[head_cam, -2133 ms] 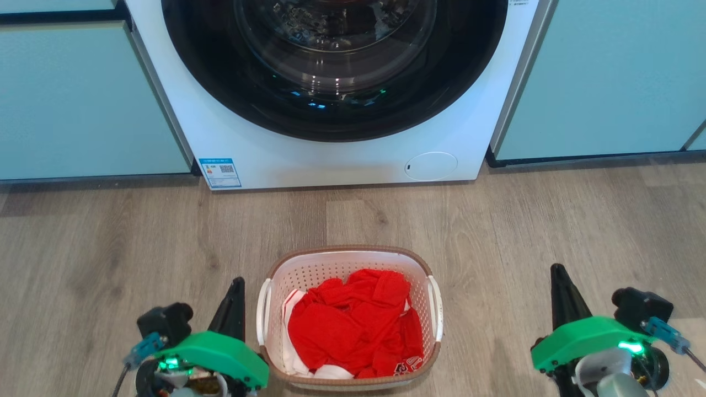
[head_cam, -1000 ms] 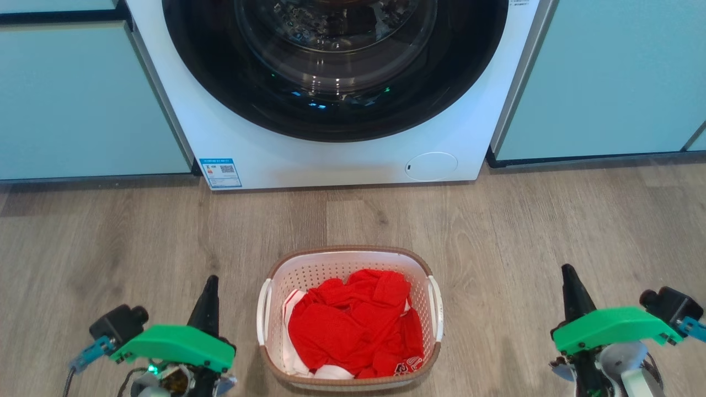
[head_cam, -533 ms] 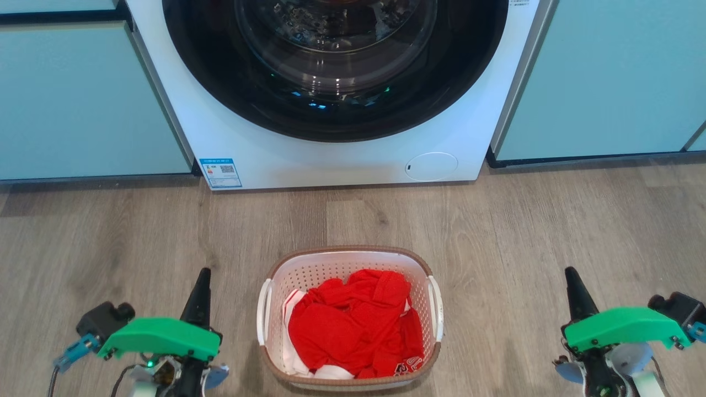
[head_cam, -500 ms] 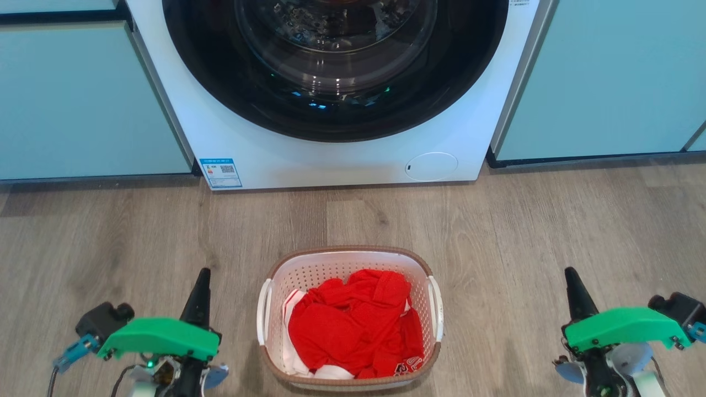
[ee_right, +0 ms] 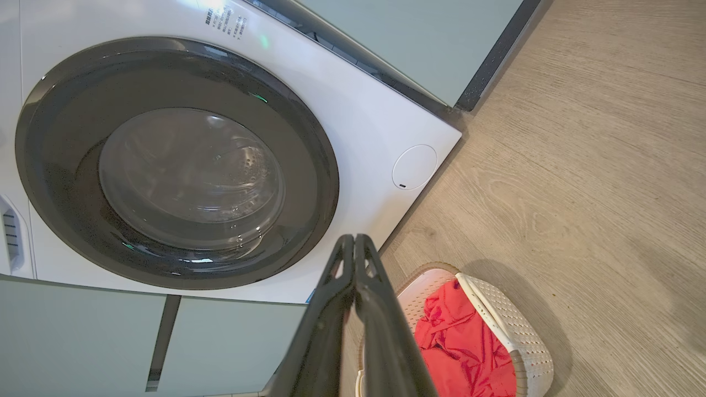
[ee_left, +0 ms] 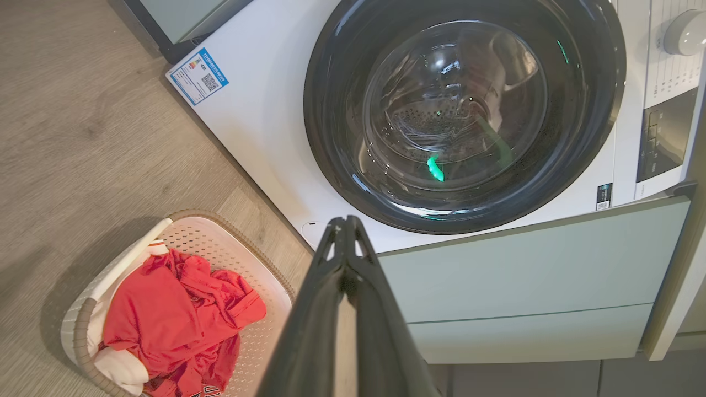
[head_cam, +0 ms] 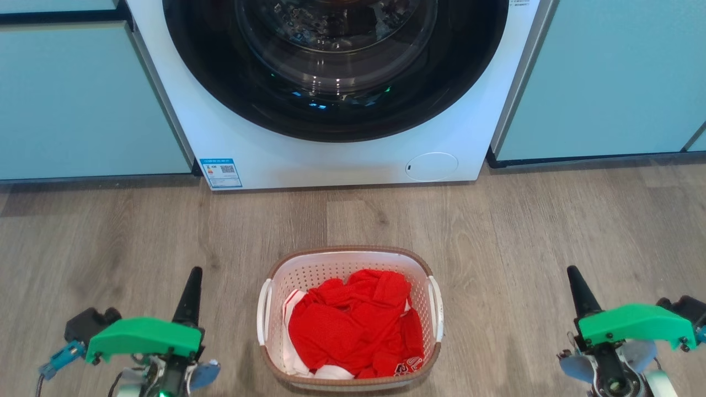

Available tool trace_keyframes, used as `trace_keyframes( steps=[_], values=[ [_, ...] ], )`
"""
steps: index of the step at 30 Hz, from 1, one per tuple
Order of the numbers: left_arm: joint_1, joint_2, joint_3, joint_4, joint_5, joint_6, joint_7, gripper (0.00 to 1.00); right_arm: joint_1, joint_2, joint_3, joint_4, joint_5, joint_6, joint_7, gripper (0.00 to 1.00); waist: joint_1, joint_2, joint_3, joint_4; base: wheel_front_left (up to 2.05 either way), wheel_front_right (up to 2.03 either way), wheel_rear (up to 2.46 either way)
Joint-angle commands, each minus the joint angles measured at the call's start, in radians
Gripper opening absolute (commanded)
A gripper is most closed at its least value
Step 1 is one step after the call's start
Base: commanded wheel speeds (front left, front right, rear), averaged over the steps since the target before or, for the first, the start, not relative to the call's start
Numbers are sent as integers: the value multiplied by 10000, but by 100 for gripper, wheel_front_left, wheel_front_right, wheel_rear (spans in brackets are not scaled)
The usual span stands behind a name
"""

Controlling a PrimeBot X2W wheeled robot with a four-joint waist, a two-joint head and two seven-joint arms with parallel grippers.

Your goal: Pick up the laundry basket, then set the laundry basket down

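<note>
Our small white perforated plastic laundry basket with its brown woven-look rim point(head_cam: 348, 251) stands on the grey wood-grain floor point(head_cam: 551, 220), directly in front of the white front-loading washing machine point(head_cam: 331, 160) and a little apart from it. Inside lies a crumpled red garment point(head_cam: 353, 325) over something white. Our left hand point(head_cam: 190, 284) and right hand point(head_cam: 573, 281) flank the basket, each well apart from its white side handles, fingers pressed together and gripping nothing. We judge this spread keeps both handles reachable.
</note>
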Motion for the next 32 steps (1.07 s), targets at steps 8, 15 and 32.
trace_keyframes(
  steps=[8, 15, 32],
  values=[
    [-653, 141, 632, -417, -998, -138, 278, 0, -602, -197, -41, -299, 1065, 15, 282, 0, 0, 0, -2, 4, 0, 0, 0],
    [-688, 144, 825, -440, -1617, -193, 455, 0, -636, -196, -133, -293, 1716, 16, 457, 0, 0, 0, -3, 6, 0, 0, 0],
    [-786, 150, 1378, -503, -3363, -346, 960, 0, -736, -189, -398, -274, 3551, 18, 957, 0, 0, 0, -6, 13, 0, 0, 0]
  ],
)
